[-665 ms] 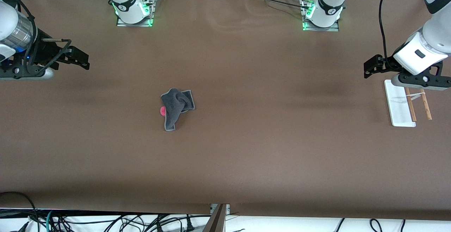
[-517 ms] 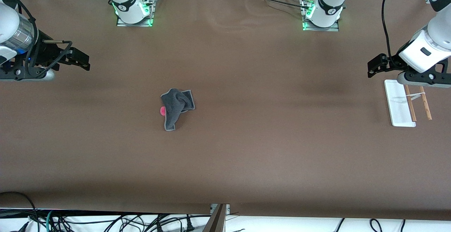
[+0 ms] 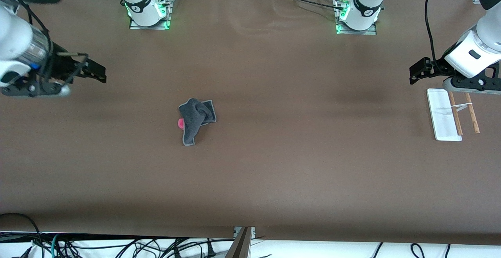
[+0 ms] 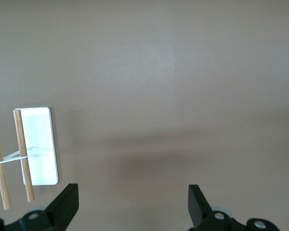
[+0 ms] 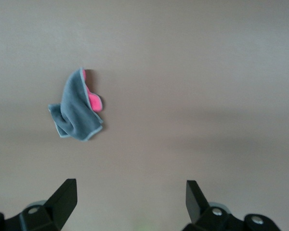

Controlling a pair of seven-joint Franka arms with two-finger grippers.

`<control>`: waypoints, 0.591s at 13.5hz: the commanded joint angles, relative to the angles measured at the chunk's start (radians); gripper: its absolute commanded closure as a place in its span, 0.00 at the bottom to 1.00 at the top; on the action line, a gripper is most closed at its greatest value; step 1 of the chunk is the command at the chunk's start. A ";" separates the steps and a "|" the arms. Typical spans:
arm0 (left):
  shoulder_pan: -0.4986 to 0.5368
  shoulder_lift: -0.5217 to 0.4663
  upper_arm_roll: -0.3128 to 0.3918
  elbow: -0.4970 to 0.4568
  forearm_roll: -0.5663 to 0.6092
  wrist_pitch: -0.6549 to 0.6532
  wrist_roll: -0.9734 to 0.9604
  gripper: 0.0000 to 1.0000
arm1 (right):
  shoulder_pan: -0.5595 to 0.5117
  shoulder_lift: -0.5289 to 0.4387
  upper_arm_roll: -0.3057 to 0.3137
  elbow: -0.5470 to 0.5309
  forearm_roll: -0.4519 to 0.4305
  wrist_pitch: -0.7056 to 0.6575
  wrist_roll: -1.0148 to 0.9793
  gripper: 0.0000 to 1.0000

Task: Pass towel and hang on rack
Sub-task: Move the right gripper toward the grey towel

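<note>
A wide table (image 3: 274,172) covered in matte brown material fills the front view; faint ripples are seen in the cover near the upper middle of the frame. Loose black cables (image 3: 117,246) are bunched along the bottom edge, below the table.

The towel (image 3: 195,119) is found a little left of the frame's centre, crumpled into a soft heap, dark grey with a pale grey border and a small pink fold showing at its edge. It lies flat on the table, untouched.

The rack (image 3: 450,114) is placed at the right edge of the frame: a smooth white rectangular base with two thin brown wooden rods joined by a white crosspiece.

The left gripper (image 3: 415,72) is held over the table just beside the rack, fingers spread apart and empty. The right gripper (image 3: 96,72) is held over bare table at the left edge of the frame, well apart from the towel, fingers likewise spread and empty.
</note>
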 commanded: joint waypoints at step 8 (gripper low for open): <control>0.010 -0.012 -0.012 0.002 0.015 -0.005 -0.012 0.00 | 0.079 0.536 0.078 0.133 0.048 0.508 0.091 0.02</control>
